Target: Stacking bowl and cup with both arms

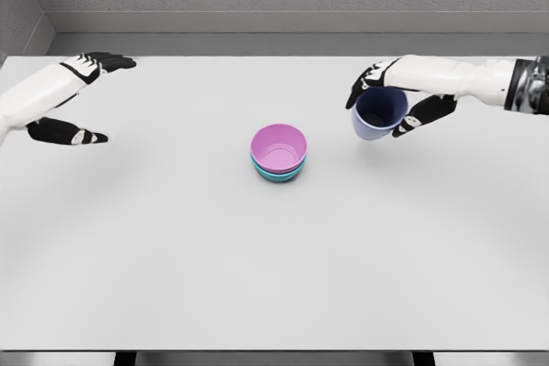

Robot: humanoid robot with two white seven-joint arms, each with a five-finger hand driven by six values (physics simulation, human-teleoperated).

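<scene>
A blue cup [379,114] is gripped, tilted, by the right hand [403,102]; pink bowl [279,147] is nested in a teal bowl [279,175]; left hand [73,96] is held open.

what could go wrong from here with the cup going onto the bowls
The right robot hand holds the blue cup tilted, mouth toward the camera; lowered like that, it may land on its side in the pink bowl. That bowl only rests nested in the teal bowl, so a hard contact could shift the stack. The left robot hand is too far to steady it.
</scene>
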